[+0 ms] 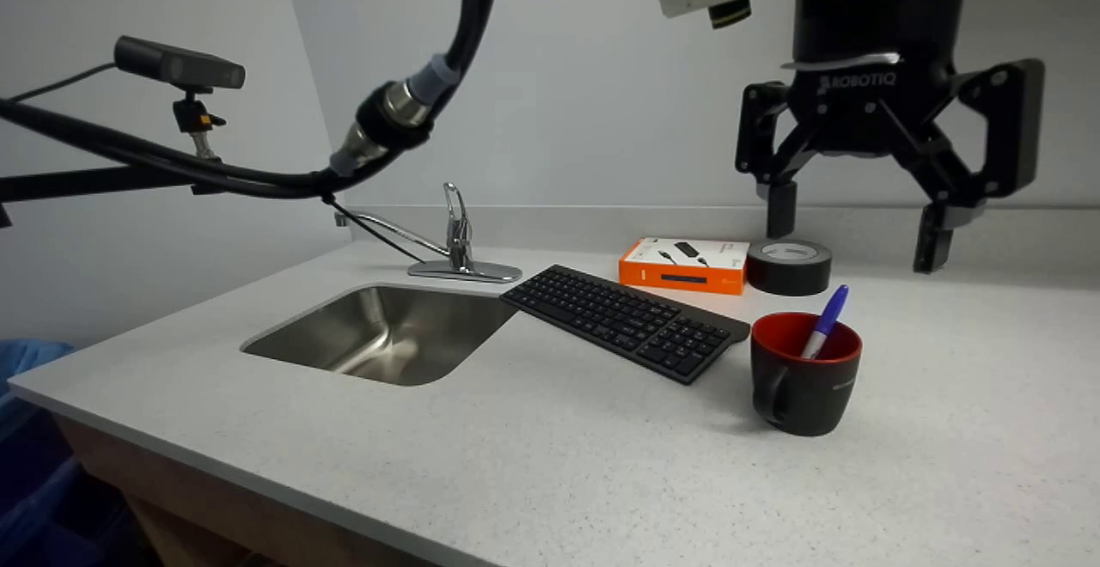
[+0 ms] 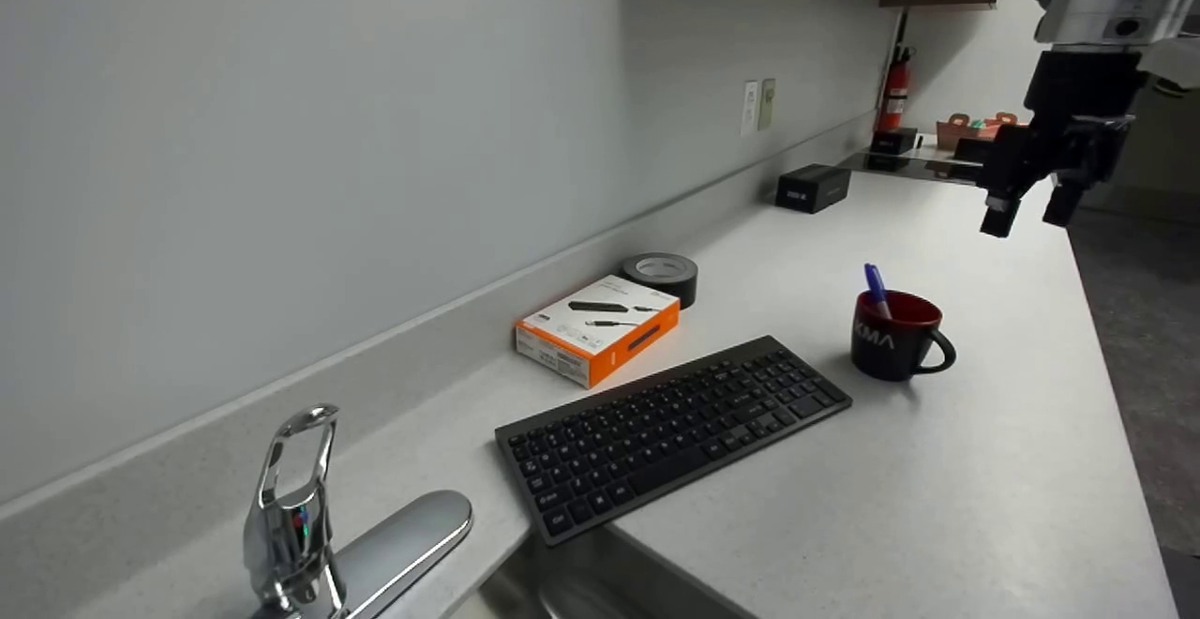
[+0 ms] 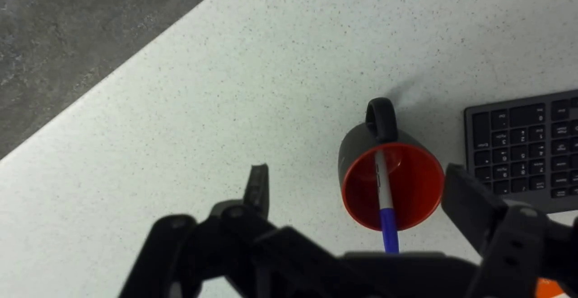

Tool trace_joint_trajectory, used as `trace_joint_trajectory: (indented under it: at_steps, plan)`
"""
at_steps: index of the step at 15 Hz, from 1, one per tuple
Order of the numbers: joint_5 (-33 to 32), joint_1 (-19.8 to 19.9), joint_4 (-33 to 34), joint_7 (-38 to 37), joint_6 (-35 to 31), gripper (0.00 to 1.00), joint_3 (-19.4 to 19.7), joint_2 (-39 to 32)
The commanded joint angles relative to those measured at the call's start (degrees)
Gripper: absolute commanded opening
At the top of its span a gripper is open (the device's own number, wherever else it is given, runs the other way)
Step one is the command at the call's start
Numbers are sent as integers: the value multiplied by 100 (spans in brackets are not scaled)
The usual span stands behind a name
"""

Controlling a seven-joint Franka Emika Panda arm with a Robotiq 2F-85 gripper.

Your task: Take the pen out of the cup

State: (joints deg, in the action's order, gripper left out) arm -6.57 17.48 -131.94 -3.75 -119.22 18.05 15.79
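The pen [image 1: 829, 313] has a blue-purple cap and a pale barrel. It leans in the cup [image 1: 806, 399] with the cap end above the rim, as both exterior views show; pen [image 2: 876, 287], cup [image 2: 886, 349]. The cup is dark outside and red inside, upright, with a side handle. In the wrist view the pen [image 3: 384, 189] lies across the mouth of the cup [image 3: 417, 185], its cap tip hidden behind the gripper body. My gripper [image 1: 857, 228] is open and empty, higher than the cup and apart from it. In the wrist view the fingers [image 3: 356, 176] appear either side of the cup.
A black keyboard [image 1: 627, 320] lies beside the cup, partly over the edge of the sink [image 1: 387, 339]. An orange and white box [image 2: 600, 328] and a black tape roll [image 2: 661, 274] are near the wall. A faucet [image 1: 460, 245] stands behind the sink. The counter's edge shows in the wrist view.
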Motion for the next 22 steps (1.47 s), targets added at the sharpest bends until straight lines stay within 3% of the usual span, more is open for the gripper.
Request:
trace_joint_trajectory:
  at_steps: [1,6,10,18,19,20,22]
  plan:
    - [-198,49,-294,-374,-1096,100,-175,-111]
    - [-605,110,-572,-953,-2786,100,-383,-637]
    - [-1114,137,-682,-1387,-3693,100,-459,-1061]
    - [-1614,-14,-633,-1660,-4250,99,-355,-1583]
    - [-1593,-33,-638,-1626,-4310,89,-346,-1622]
    - [-1567,-49,-661,-1603,-4389,73,-338,-1635]
    - [-1496,-86,-700,-1497,-4608,57,-327,-1675]
